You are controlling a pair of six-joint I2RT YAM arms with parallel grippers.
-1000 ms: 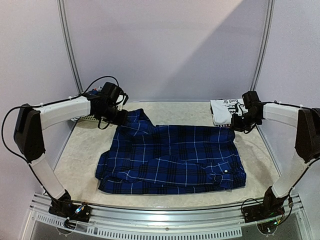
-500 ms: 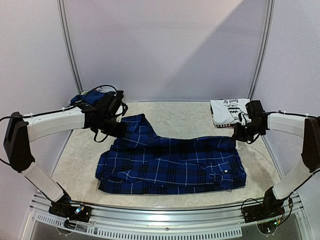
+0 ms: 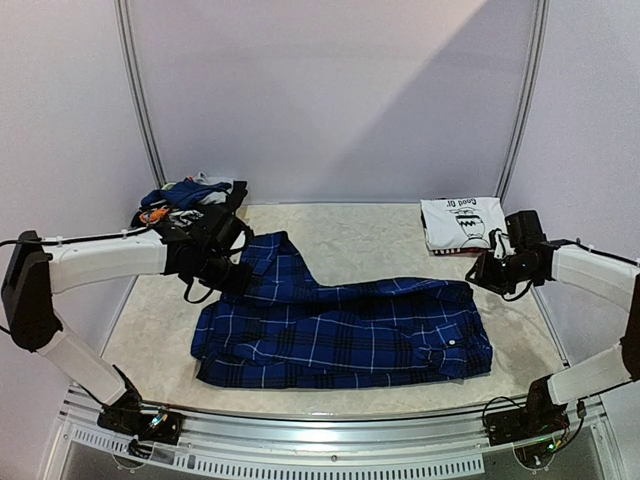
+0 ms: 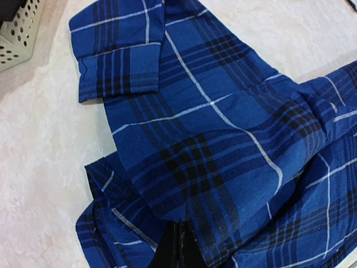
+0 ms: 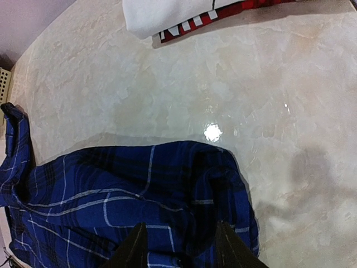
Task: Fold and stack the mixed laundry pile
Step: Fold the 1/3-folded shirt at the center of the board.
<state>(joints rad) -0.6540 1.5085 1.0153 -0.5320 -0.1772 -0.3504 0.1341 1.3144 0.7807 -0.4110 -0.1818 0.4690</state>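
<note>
Since a second ago: swung lower and nearer on the left, uncovering the heap behind; drawn nearer and out rightward on the right, with jaws parted where shut before. Now, with the left gripper (image 3: pixel 232 272) clamped tight on the plaid shirt (image 3: pixel 340 335) at its far-left part, fingers (image 4: pixel 179 248) squeezed together on a raised fold of blue cloth in the wrist view, and a cuffed sleeve (image 4: pixel 117 61) lying flat just beyond. With the right gripper (image 3: pixel 482 272) low at the shirt's far-right corner and let go: fingers (image 5: pixel 134 248) standing apart in its own view, nothing pinched, the rumpled corner of the cloth (image 5: pixel 128 190) slumped on the table (image 5: pixel 223 100) under and between them (touching the cloth or not, hard to tell). Shirt spread across the middle of the table, roughly folded into a wide band, near edge doubled over. At the far-right corner, a folded white top (image 3: pixel 462 222) with a dark cartoon print, apart from the shirt, a red-and-white striped edge peeking from under it in the right wrist view. At the far-left corner behind the left arm, the remaining laundry (image 3: pixel 185 195) in a heap, blue, orange and pale pieces tangled together. At the upper left of the left wrist view, a white slatted basket (image 4: pixel 17 30), near the sleeve but not touching.
</note>
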